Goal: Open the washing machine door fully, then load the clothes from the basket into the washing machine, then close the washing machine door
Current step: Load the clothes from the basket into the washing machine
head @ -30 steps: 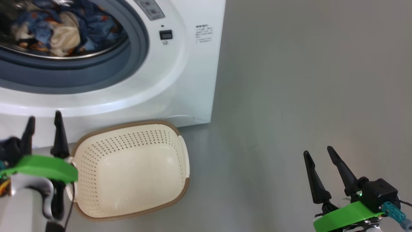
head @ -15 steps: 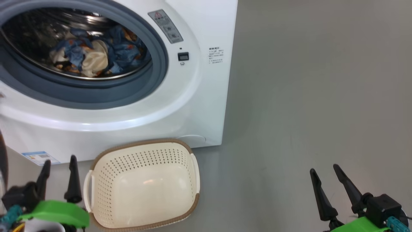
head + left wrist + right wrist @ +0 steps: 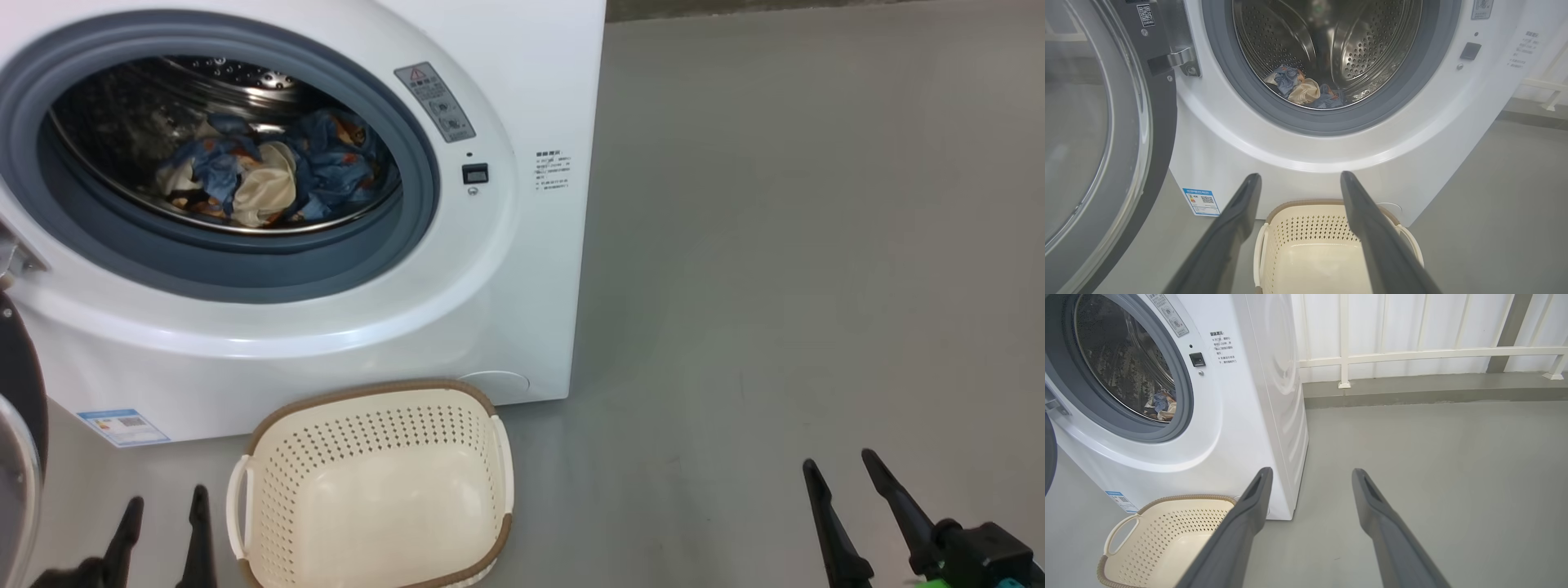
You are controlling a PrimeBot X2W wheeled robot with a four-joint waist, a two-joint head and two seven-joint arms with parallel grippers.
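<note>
one big white front-loading washing machine (image 3: 522, 269) | its round black-rimmed glass door (image 3: 1161, 134) swung wide, hinge (image 3: 1175, 61) clear from left wrist view | blue and cream soft clothes (image 3: 269, 175) heaped in steel drum (image 3: 1367, 36), count unclear | one oval cream perforated basket (image 3: 371, 498) in front, bare | right wrist view adds white railing (image 3: 1412, 356) | left gripper (image 3: 166, 495), right gripper (image 3: 838, 459) spread, grasping nothing

Glossy white washing machine (image 3: 506, 269), shiny perforated steel drum (image 3: 1372, 41); soft cloth clothes (image 3: 269, 184); smooth cream plastic basket (image 3: 367, 425); matt grey floor (image 3: 775, 286).
</note>
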